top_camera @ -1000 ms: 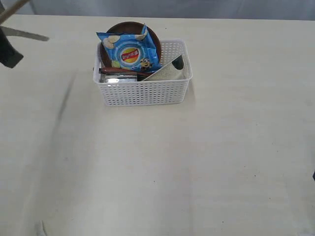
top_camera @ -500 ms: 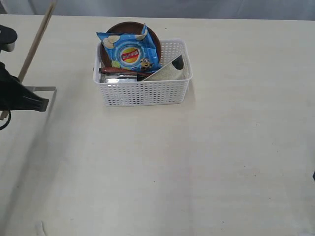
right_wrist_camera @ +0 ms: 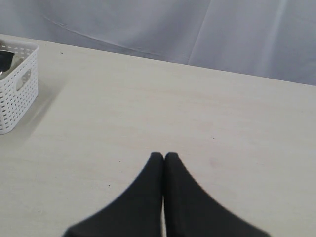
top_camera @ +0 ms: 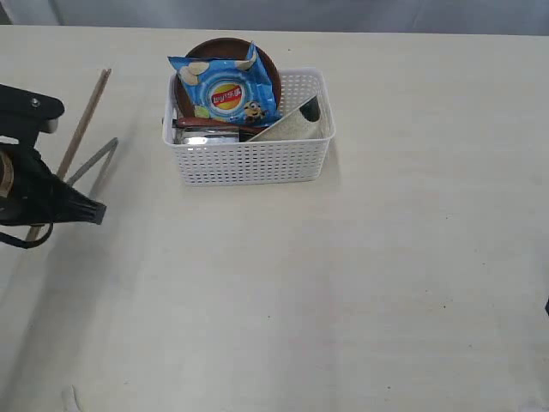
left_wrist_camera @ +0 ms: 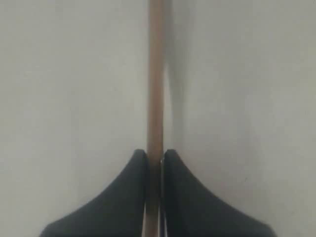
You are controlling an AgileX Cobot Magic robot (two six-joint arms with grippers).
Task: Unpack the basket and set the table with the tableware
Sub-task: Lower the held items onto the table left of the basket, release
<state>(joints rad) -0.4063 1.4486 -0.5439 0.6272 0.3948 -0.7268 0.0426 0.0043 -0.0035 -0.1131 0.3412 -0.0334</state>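
1. While the rest of the tableware is waiting in the basket [top_camera: 253, 163], the left gripper [left_wrist_camera: 154, 160] is pinching a wooden chopstick [top_camera: 86, 116] and a metal knife between its two dark fingers, with the stick running straight out ahead of them.
2. Over the last second the arm has been swinging in from the far left corner and coming down. The chopstick, which was tipped up high at the edge of the exterior view, is now held at a slant at about 9 o'clock of the basket, with its free end pointing toward 1 o'clock.
3. Its shadow is sitting just beside it in the left wrist view, so the stick is probably getting close to the table [top_camera: 386, 283]; whether it is touching yet is not clear.
4. That is suggesting a put-down is coming, with the fingers needing to part once the stick is resting flat.
5. The right gripper [right_wrist_camera: 164, 155] is hovering pressed together and empty, well apart from the basket.
6. Most of the unpacking is still waiting: the brown plate [top_camera: 266, 56] is standing at the basket's 12 o'clock side behind the blue chip bag [top_camera: 227, 90], and a pale bowl [top_camera: 287, 129] is leaning at 3 o'clock.
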